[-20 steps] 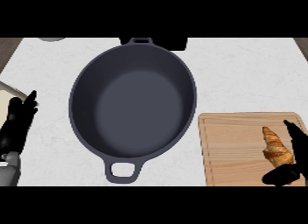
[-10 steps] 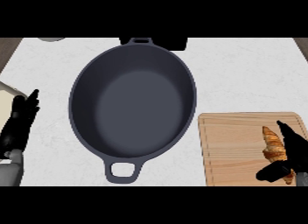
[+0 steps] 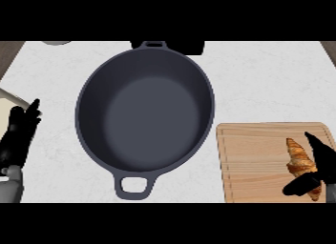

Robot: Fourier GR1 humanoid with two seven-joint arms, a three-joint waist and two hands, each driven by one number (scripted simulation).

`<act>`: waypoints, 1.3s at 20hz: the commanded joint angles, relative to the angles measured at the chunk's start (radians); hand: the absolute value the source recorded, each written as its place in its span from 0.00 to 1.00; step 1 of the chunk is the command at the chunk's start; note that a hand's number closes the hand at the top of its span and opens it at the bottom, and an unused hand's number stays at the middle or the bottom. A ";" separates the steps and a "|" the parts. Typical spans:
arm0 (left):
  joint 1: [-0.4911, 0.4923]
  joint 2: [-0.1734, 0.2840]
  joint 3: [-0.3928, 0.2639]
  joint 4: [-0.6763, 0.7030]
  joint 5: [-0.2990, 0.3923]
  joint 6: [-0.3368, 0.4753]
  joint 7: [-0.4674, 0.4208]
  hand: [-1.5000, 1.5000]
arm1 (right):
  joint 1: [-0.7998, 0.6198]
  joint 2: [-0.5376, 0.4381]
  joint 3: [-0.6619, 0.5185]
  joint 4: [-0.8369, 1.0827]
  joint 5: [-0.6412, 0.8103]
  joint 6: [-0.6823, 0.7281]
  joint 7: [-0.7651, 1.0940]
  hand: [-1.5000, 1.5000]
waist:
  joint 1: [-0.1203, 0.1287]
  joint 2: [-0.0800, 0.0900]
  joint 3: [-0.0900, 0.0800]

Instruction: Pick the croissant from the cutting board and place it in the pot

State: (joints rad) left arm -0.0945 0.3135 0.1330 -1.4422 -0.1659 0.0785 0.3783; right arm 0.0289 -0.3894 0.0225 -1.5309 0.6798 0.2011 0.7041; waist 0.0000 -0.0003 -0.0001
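Golden-brown croissant (image 3: 299, 161) lies lower right of frame on the light wooden cutting board (image 3: 255, 157), with the black right hand (image 3: 324, 167) open over it: fingers along its right side, thumb tucked across its lower end, not yet gripping the pastry, which sits on the board. Black left hand (image 3: 17, 138) rests at the lower left edge, fingers straight and pointing up-frame, holding nothing. Further up, the large dark grey oval cast-iron pot (image 3: 145, 112) fills frame centre on the white marbled counter (image 3: 51, 76), loop handle toward the bottom, just beside the board's left edge.
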 commanded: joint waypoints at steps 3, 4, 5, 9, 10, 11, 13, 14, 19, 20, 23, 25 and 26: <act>-0.005 -0.015 0.024 0.041 -0.002 -0.026 -0.047 0.50 | -0.021 0.074 0.007 0.099 0.060 -0.070 -0.092 1.00 | 0.000 0.001 0.000; 0.015 -0.023 0.013 -0.020 -0.022 -0.005 0.005 0.50 | -0.019 -0.008 -0.049 0.045 0.037 -0.020 -0.123 1.00 | 0.000 0.000 0.000; -0.005 -0.026 -0.008 -0.039 -0.040 0.000 0.038 0.50 | 0.019 0.027 0.001 0.070 0.107 -0.115 -0.154 1.00 | 0.000 0.000 0.000; -0.073 -0.020 0.007 -0.021 -0.036 -0.011 0.080 0.50 | -0.012 0.029 0.035 0.022 0.186 -0.111 -0.112 1.00 | -0.002 0.000 0.000; 0.014 0.014 0.046 -0.038 0.001 -0.059 0.019 0.50 | -0.020 0.012 0.018 0.035 0.192 -0.106 -0.128 1.00 | 0.002 0.000 0.000; 0.046 -0.034 0.014 -0.046 -0.035 -0.020 0.000 0.50 | -0.029 0.018 0.020 0.032 0.201 -0.102 -0.132 1.00 | 0.002 0.000 0.000; 0.039 -0.027 0.043 0.014 -0.016 -0.030 -0.078 0.50 | 0.021 -0.012 -0.005 -0.016 0.200 -0.111 -0.166 1.00 | -0.002 0.000 0.000; -0.049 0.017 0.058 0.004 0.000 -0.066 0.020 0.50 | -0.025 0.003 0.016 -0.037 0.223 -0.082 -0.107 1.00 | -0.002 0.000 0.000; -0.029 -0.013 0.038 0.011 -0.025 -0.040 0.014 0.50 | -0.058 -0.078 0.085 -0.053 0.210 -0.024 -0.306 1.00 | 0.004 0.001 0.000; 0.000 -0.026 0.030 -0.034 -0.021 -0.036 0.019 0.50 | -0.047 -0.111 0.094 -0.068 0.184 0.007 -0.372 1.00 | 0.009 -0.001 0.001; -0.029 -0.023 0.018 -0.009 -0.023 -0.051 0.030 0.50 | -0.138 -0.164 0.147 -0.074 0.179 0.073 -0.489 1.00 | 0.014 0.001 0.000; -0.068 -0.014 0.034 0.003 -0.026 -0.045 0.063 0.50 | -0.137 -0.147 0.171 -0.118 0.258 0.025 -0.457 1.00 | 0.001 0.000 0.000; -0.020 -0.021 0.042 -0.006 -0.031 -0.028 0.000 0.50 | -0.112 -0.213 0.102 -0.178 0.212 0.040 -0.506 1.00 | -0.004 -0.002 0.000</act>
State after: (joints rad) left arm -0.1219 0.2940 0.1654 -1.4436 -0.1937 0.0409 0.3951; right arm -0.0740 -0.5258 0.1485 -1.6310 0.8948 0.2216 0.2840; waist 0.0050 -0.0002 -0.0001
